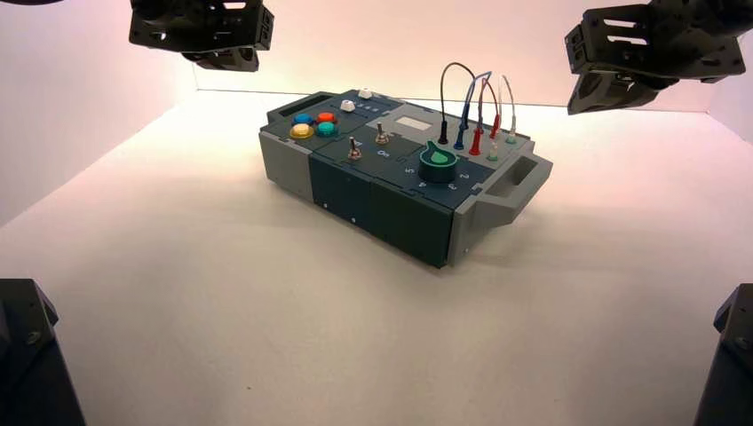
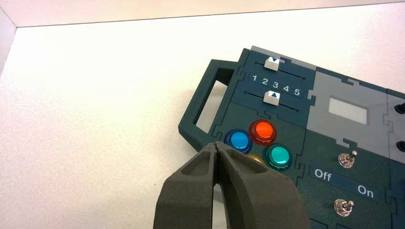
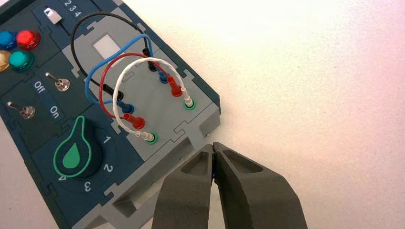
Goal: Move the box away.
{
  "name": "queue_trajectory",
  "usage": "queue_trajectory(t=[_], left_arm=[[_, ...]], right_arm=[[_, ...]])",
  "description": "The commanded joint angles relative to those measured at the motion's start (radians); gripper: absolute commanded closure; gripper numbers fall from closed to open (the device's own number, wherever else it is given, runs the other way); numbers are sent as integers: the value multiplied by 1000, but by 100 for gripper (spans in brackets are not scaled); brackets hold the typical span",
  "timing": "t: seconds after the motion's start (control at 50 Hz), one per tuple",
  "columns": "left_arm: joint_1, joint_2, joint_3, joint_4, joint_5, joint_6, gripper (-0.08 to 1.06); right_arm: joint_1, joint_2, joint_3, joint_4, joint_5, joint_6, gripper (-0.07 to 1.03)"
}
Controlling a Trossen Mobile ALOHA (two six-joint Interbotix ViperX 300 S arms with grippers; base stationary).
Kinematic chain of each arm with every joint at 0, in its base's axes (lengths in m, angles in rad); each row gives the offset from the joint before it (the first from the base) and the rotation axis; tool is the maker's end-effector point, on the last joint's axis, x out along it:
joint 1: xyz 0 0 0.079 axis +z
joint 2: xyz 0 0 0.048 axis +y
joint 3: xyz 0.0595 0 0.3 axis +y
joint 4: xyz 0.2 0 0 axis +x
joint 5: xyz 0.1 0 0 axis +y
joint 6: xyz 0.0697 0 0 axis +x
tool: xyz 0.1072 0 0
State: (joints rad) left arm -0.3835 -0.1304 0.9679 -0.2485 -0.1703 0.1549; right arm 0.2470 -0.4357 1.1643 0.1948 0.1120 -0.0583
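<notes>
Black left claw point(image 2: 216, 143): pressed together, pinching nothing, by the left handle point(image 2: 195, 107).
Right claw point(image 3: 213, 144): pressed together, nothing pinched, by the right handle point(image 3: 162, 164).
Box point(image 1: 391, 200): aslant on the worktop point(image 1: 293, 328), toward its far side.
Done: no grip on either handle.
Left: seemingly the whole move, grasp included.
Sockets: holding plugs of black point(image 3: 74, 47), blue point(image 3: 125, 46), red point(image 3: 101, 86) and white wires point(image 3: 115, 95).
</notes>
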Motion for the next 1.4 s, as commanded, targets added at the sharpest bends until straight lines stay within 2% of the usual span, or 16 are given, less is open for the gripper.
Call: queue_trajectory(t=[0.02,0.5,0.66,0.78,1.02,1.22,1.4], left_arm=[[-3,-9,-20,2,-6,-3,101],[-3,-6,-20,2,-5,-3,101],[-5,-17,-15,2,17,-3,101],[-5,-38,-14,5,67,0,101],[-5,-49,-18,6,141,5,101],[-5,-41,-28,5,241,3,101],[-6,-25,-37,2,276,0,101]], right_arm=[[3,-9,-28,2,-3,0,98],[3,-11,-29,2,9,0,98],[14,-12,-44,2,64,-5,98],[35,-12,-55,0,120,-14,98],[100,-12,-67,2,204,-14,98],[101,-26,-55,2,216,-9,98],[103,-28,-69,3,232,-14,98]])
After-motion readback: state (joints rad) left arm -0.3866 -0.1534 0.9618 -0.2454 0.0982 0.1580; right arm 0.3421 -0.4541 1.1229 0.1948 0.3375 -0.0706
